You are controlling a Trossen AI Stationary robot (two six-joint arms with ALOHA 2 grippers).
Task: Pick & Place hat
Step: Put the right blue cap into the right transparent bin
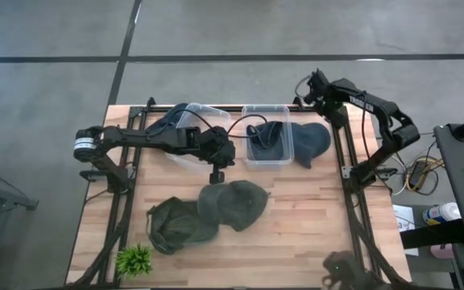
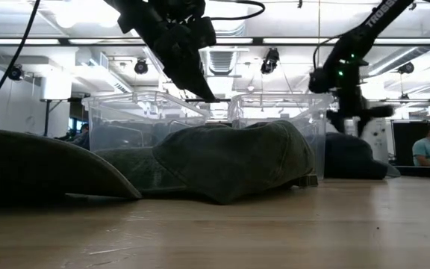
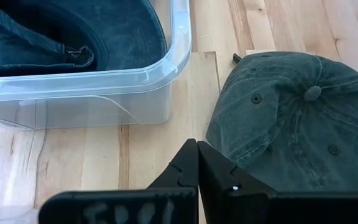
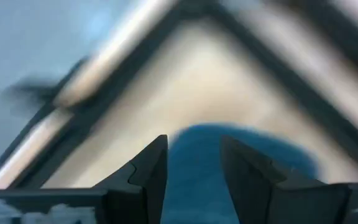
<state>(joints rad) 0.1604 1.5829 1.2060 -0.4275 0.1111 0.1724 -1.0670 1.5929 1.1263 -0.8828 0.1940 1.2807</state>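
Two dark green caps lie on the table, one [image 1: 234,203] at the middle and one [image 1: 180,225] to its near left; the middle one also shows in the left wrist view [image 3: 291,118]. A blue hat [image 1: 269,142] lies in the right clear bin [image 1: 266,109]. Another blue hat [image 1: 314,143] rests on the table against that bin's right side. My left gripper [image 1: 216,174] is shut and empty, above the wood [image 3: 197,163] between the bin and the middle green cap. My right gripper [image 4: 194,163] is open and empty, low over the blue hat beside the right bin.
A second clear bin [image 1: 193,129] stands at the far left with dark cloth against its left side. A small green plant [image 1: 135,259] stands at the near left corner. A dark object [image 1: 345,269] sits at the near right edge. A person [image 2: 428,149] sits in the room beyond.
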